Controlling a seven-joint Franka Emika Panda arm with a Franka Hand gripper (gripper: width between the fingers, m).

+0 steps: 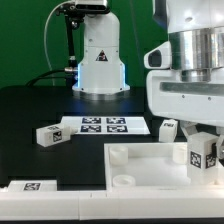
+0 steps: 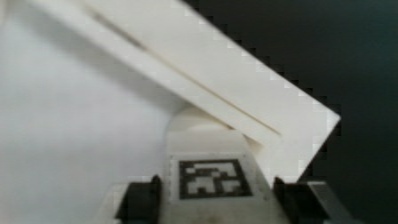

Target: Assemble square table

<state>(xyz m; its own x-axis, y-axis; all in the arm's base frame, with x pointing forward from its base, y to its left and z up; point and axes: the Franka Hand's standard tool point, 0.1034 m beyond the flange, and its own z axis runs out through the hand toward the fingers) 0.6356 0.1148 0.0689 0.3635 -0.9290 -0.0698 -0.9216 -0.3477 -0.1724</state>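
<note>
End effector (image 2: 221, 198) clamped on tagged leg (image 2: 210, 172) at tabletop (image 2: 71, 120) corner. Exterior view alone shows loose leg (image 1: 48, 135) and second loose leg (image 1: 168, 128) flanking marker board (image 1: 105, 125).

No legible words or numbers, only black-and-white square tags (image 2: 212, 177) on legs (image 1: 47, 134) and marker board (image 1: 105, 125)

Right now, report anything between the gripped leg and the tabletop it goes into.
Nothing visible. The leg in the end effector sits right at a corner of the tabletop; any socket under it is not in view.
</note>
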